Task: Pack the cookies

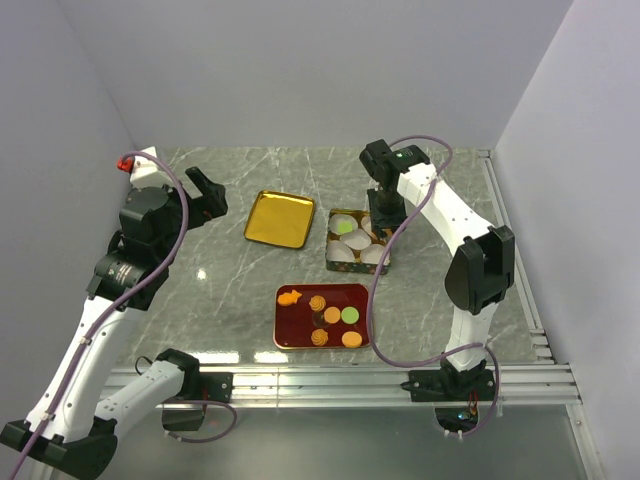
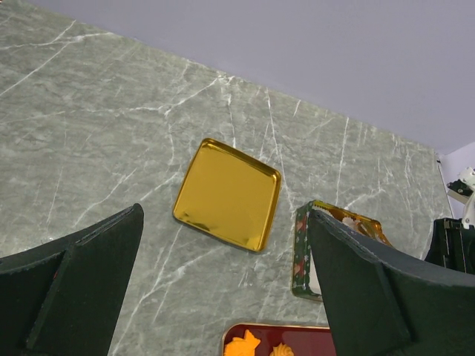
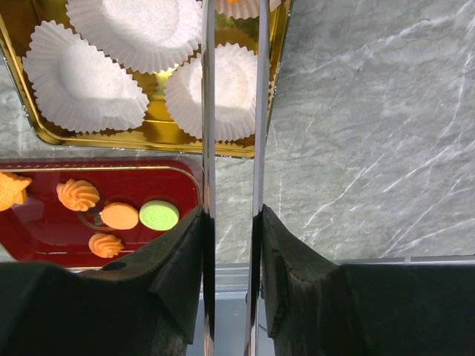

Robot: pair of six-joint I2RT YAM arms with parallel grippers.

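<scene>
Several cookies lie on the red tray [image 1: 290, 335]: an orange fish [image 1: 290, 296], swirls [image 1: 317, 303], a green disc [image 1: 350, 315] and an orange disc [image 1: 351, 339]. One green cookie [image 1: 346, 227] sits in a paper cup in the patterned tin [image 1: 333, 250]. My right gripper [image 3: 231, 215] hangs over the tin's right side, shut on a pair of metal tongs [image 3: 208, 111]. Something orange [image 3: 236, 4] shows between the blades at the top edge of the right wrist view; its shape is cut off. My left gripper [image 2: 225, 213] is open and empty, raised over the table left of the tin.
A gold lid [image 1: 279, 219] lies left of the tin. White paper cups [image 3: 85, 85] fill the tin's gold inside. A metal rail [image 1: 400, 380] runs along the near edge and another [image 1: 510, 240] along the right. Walls close in on the left, back and right.
</scene>
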